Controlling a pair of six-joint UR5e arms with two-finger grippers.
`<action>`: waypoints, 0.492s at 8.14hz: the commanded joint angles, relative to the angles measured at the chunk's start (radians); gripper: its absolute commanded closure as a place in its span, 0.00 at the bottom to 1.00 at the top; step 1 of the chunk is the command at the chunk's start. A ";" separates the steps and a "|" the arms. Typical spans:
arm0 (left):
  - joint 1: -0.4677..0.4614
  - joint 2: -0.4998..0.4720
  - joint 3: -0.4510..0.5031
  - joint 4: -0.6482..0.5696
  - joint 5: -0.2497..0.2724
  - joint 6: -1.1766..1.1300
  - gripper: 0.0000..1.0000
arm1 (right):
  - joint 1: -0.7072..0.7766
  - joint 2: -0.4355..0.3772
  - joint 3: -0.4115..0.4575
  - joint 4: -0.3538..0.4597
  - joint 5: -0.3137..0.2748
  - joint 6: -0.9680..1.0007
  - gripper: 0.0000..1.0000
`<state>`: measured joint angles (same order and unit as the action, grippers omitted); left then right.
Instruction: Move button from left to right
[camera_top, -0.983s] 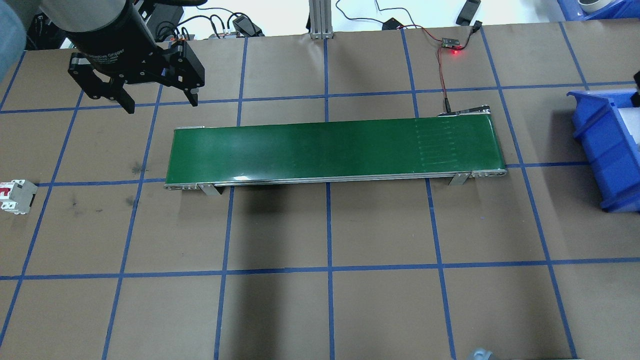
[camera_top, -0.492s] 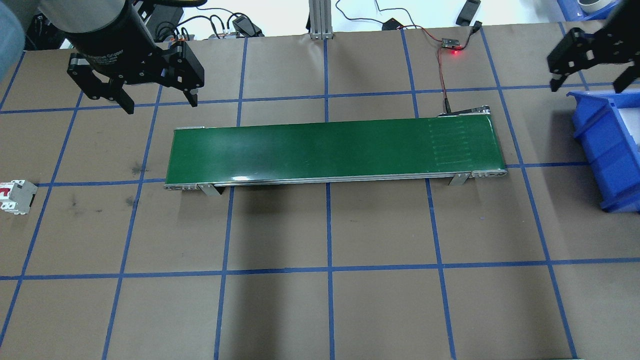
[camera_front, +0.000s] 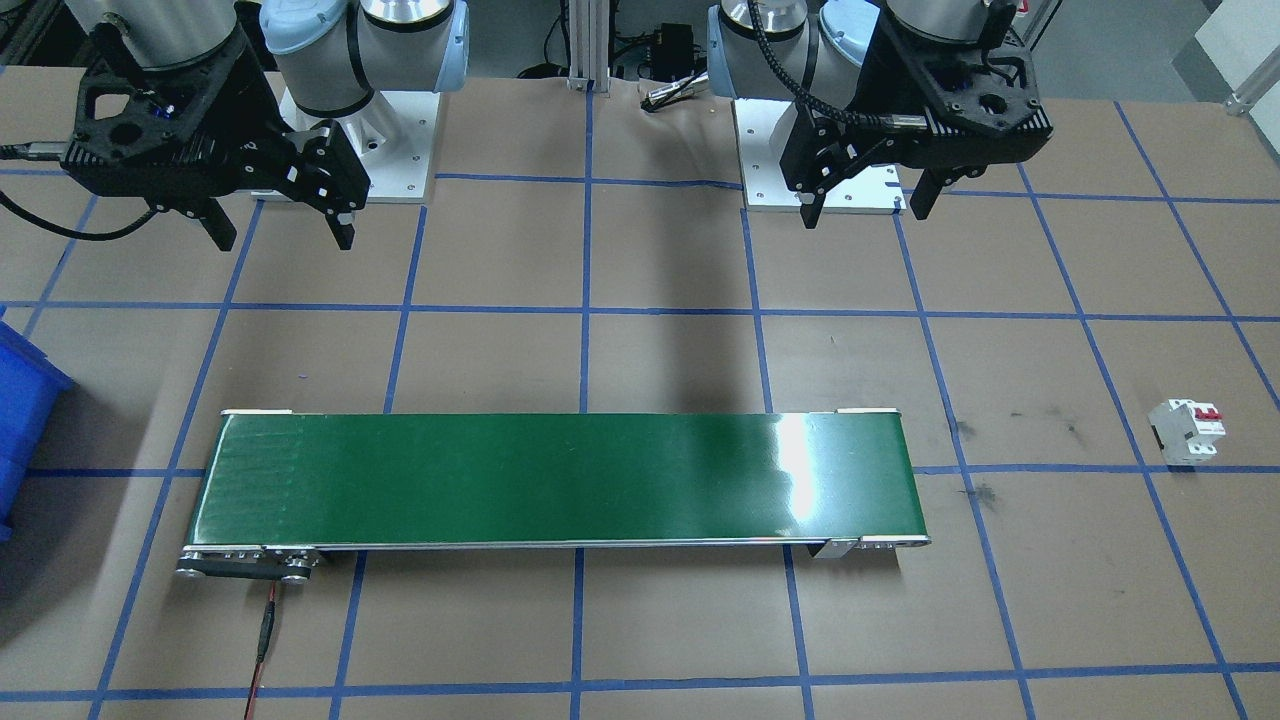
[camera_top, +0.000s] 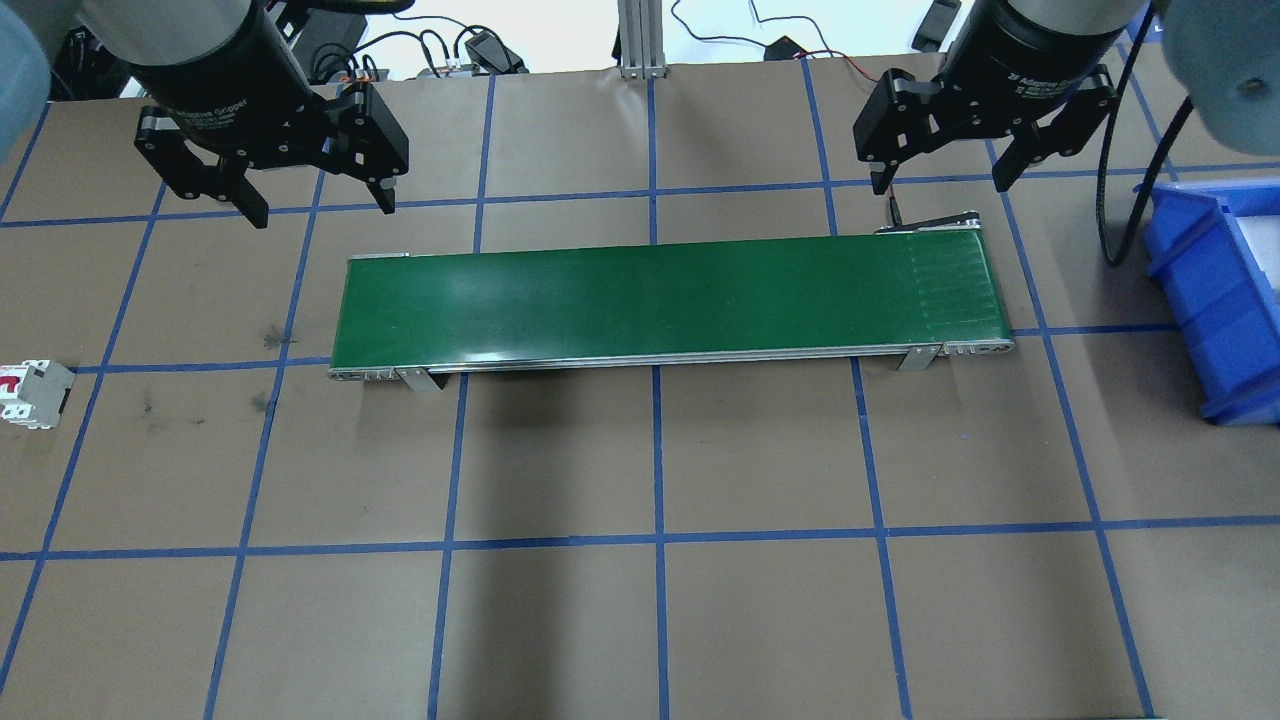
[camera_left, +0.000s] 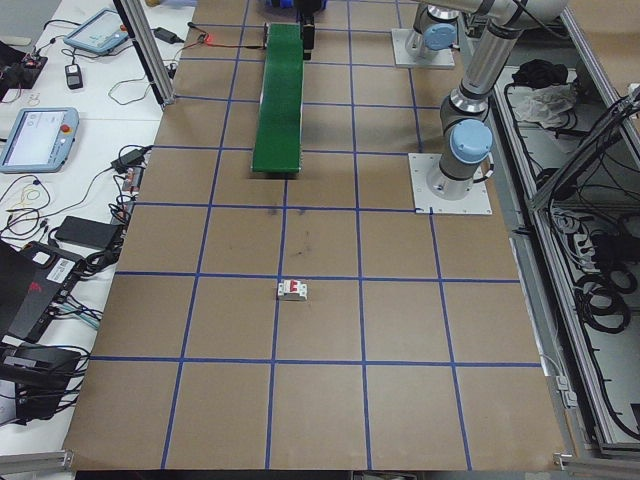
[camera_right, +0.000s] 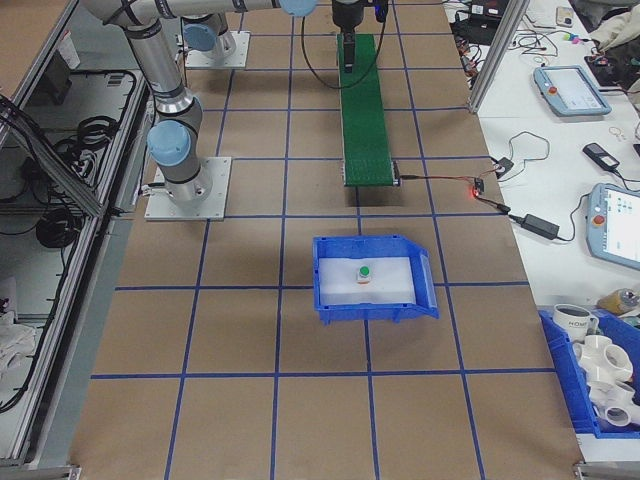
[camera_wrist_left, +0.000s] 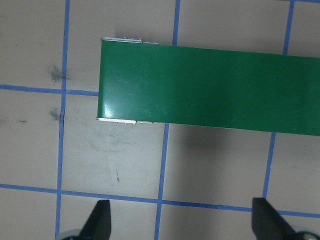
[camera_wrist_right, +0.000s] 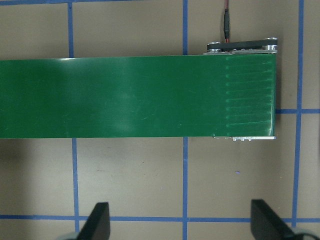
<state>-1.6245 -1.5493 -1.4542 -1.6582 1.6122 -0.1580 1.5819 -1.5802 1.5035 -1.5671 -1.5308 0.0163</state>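
You see both grippers, left (camera_top: 320, 205) and right (camera_top: 940, 178), spread wide and holding nothing above the belt's (camera_top: 660, 300) ends. The button (camera_right: 365, 272) sits in the bin (camera_right: 375, 310).

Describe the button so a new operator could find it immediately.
Find the blue bin on the table past the green conveyor. On its white floor sits the button, the only item inside: a small pale body topped by a round green cap.
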 joint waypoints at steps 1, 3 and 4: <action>0.000 0.000 0.000 0.000 0.000 0.000 0.00 | 0.007 0.003 0.001 -0.010 0.017 -0.004 0.00; 0.000 0.000 0.000 0.000 0.000 0.000 0.00 | 0.007 0.005 0.001 -0.005 0.023 -0.002 0.00; 0.000 0.000 0.000 0.000 0.000 0.000 0.00 | 0.007 0.008 0.003 -0.001 0.021 0.002 0.00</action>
<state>-1.6245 -1.5493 -1.4542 -1.6582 1.6122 -0.1580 1.5890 -1.5762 1.5049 -1.5740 -1.5117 0.0133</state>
